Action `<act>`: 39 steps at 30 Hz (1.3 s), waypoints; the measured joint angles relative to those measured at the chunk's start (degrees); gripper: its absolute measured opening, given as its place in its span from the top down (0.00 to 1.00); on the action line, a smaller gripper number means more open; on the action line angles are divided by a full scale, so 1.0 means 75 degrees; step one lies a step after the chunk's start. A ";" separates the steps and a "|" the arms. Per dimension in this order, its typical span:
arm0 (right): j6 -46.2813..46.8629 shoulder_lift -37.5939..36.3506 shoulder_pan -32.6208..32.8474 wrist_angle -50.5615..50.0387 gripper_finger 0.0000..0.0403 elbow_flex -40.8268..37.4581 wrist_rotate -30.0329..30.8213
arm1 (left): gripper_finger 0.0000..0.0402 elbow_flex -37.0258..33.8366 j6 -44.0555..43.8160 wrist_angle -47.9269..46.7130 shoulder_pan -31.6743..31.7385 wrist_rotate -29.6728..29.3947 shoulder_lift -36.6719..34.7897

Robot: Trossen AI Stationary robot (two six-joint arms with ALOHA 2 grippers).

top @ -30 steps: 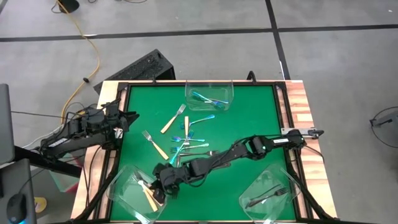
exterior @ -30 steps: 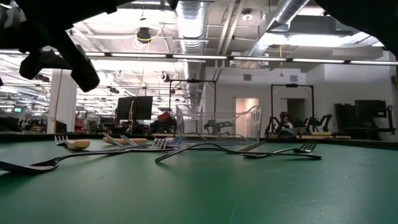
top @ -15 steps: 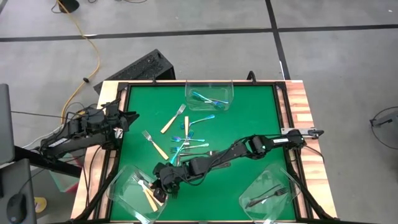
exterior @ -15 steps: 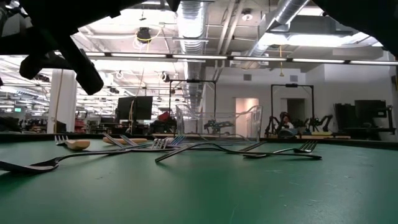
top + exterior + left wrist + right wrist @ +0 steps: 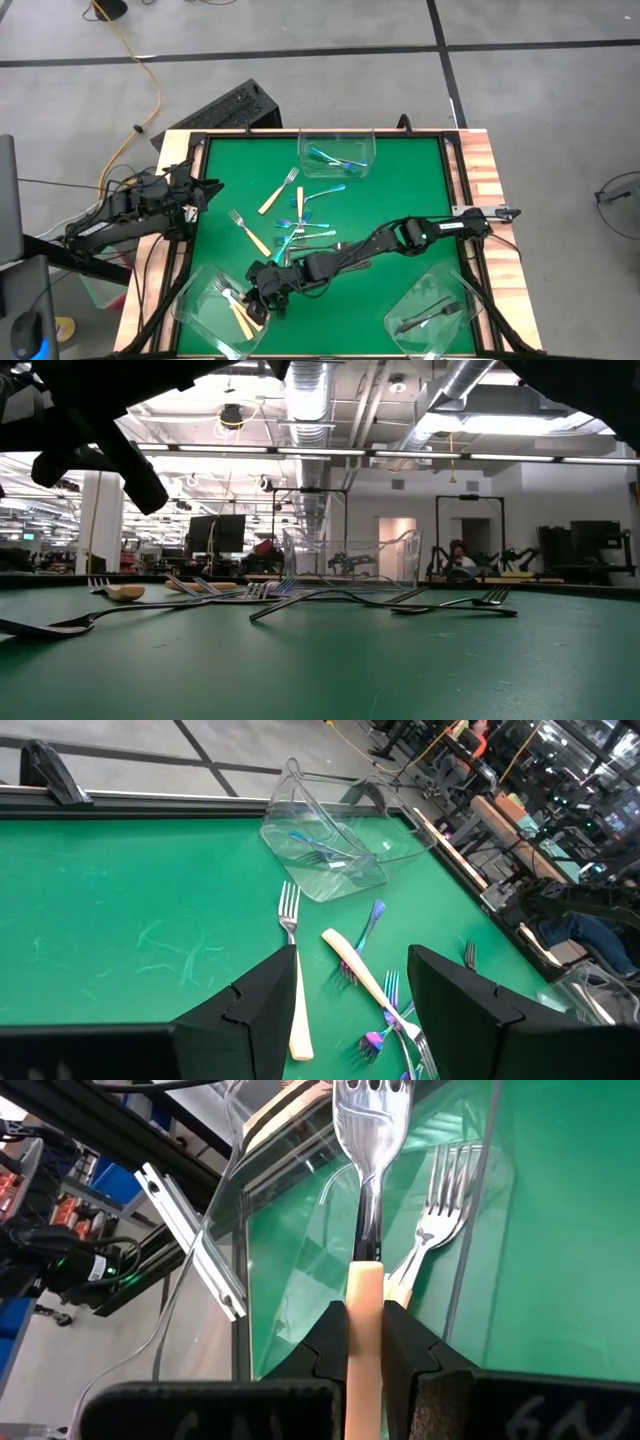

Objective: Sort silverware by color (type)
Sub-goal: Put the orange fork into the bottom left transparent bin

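Sorting was partly done: blue-handled forks [image 5: 335, 158] lay in the far tub [image 5: 337, 152], dark metal forks [image 5: 428, 316] in the near right tub [image 5: 432, 313], cream-handled forks [image 5: 236, 310] in the near left tub [image 5: 213, 312], while several mixed forks [image 5: 295, 225] lay loose on the green mat [image 5: 400, 185]. Right gripper [image 5: 366, 1342] hung over the near left tub, fingers pinched on a cream-handled fork [image 5: 367, 1250] pointing into it. Left gripper [image 5: 350, 1010] waited at the mat's left edge, jaws part open and empty.

Three clear tubs [image 5: 337, 152], two robot arms [image 5: 135, 210]
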 joint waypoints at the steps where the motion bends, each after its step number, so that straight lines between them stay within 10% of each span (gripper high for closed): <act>1: 0.0000 0.0000 -0.0001 -0.0019 0.90 0.0000 0.0013 | 0.56 0.0000 -0.0001 0.0000 0.0000 0.0003 0.0000; 39: 0.0143 0.0050 -0.0053 -0.0032 0.88 0.0006 0.0043 | 0.56 0.0000 0.0001 0.0000 0.0001 0.0003 0.0000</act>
